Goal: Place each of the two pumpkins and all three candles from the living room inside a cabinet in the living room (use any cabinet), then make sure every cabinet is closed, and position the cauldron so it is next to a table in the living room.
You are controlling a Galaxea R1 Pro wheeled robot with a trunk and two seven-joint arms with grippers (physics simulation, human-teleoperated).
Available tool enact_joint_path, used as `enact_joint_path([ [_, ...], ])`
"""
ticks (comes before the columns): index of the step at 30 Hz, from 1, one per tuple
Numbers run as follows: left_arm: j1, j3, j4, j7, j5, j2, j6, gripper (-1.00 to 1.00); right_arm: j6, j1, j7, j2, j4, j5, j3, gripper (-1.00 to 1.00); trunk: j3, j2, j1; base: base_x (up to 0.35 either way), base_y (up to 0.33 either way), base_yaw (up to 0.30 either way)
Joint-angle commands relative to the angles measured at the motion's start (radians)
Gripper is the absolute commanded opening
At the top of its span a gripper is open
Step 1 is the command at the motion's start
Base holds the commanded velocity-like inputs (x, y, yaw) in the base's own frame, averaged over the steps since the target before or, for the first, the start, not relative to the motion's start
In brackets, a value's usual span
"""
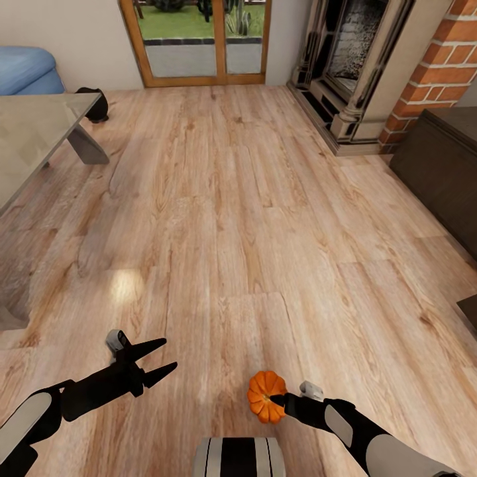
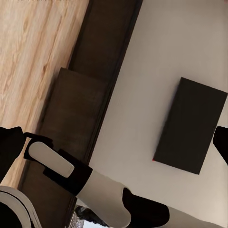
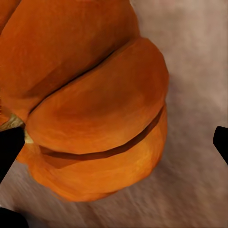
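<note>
Carrying a pumpkin (image 1: pixel 266 396) pinched in the right fingers (image 1: pixel 281 399) low above the floor (image 1: pixel 232 218), left fingers (image 1: pixel 159 361) spread and empty: best kept level and steady while turning toward the dark cabinet (image 1: pixel 444 172) at far right.

Blue sofa (image 1: pixel 26 69), glazed wooden doors (image 1: pixel 197 41), stone fireplace (image 1: pixel 351 59) beside brick column (image 1: pixel 434 59).

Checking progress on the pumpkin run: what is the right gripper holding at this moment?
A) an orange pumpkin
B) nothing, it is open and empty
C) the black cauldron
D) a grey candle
A: in the head view the right gripper is shut on an orange ribbed pumpkin held above the wood floor.
</note>
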Motion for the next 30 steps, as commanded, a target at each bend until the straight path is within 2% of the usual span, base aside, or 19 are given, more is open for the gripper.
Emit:
enact_joint_path([
  [1, -0.001, -0.002, 0.001, -0.009, -0.006, 0.001, 0.000, 1.00, 0.001, 0.000, 0.000, 0.000, 0.001, 0.011, 0.005, 1.00, -0.001, 0.000, 0.000, 0.007, 0.008, 0.000],
  [26, -0.001, -0.004, -0.001, -0.009, -0.006, -0.001, 0.000, 1.00, -0.001, 0.000, 0.006, 0.000, -0.013, 0.009, 0.004, 1.00, -0.001, 0.000, 0.000, 0.005, 0.000, 0.000],
  [30, -0.001, -0.005, -0.001, -0.009, -0.006, -0.001, 0.000, 1.00, -0.033, 0.000, 0.005, -0.001, -0.013, 0.009, 0.003, 1.00, -0.001, 0.000, 0.000, 0.000, 0.000, 0.000],
])
